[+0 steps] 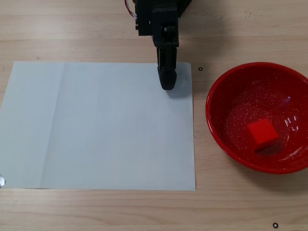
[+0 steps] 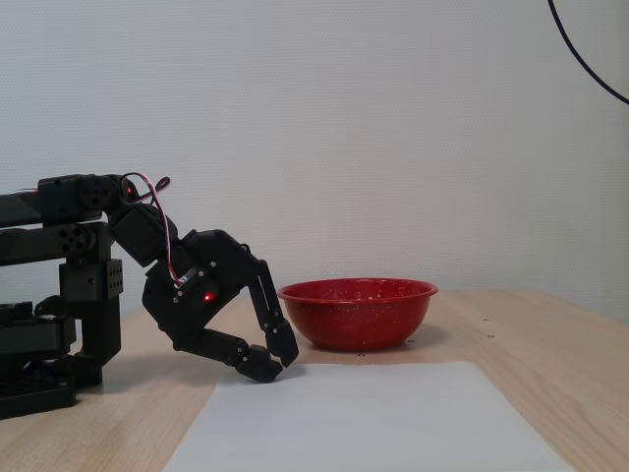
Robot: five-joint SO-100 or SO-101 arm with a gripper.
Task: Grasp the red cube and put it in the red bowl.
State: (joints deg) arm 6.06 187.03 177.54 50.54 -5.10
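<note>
1. A pale wooden counter (image 1: 96, 211) is being shown in both fixed views, with a white sheet of paper (image 1: 101, 130) lying on it and a plain white wall (image 2: 373, 138) standing behind.
2. The small, smooth red cube (image 1: 262, 133) is lying inside the glossy, white-speckled red bowl (image 1: 226, 96), right of the paper.
3. The black arm (image 2: 69, 246) is being held folded low, its pincer (image 2: 275, 362) pointing down at the paper's far edge, fingertips closed together and holding nothing.
</note>
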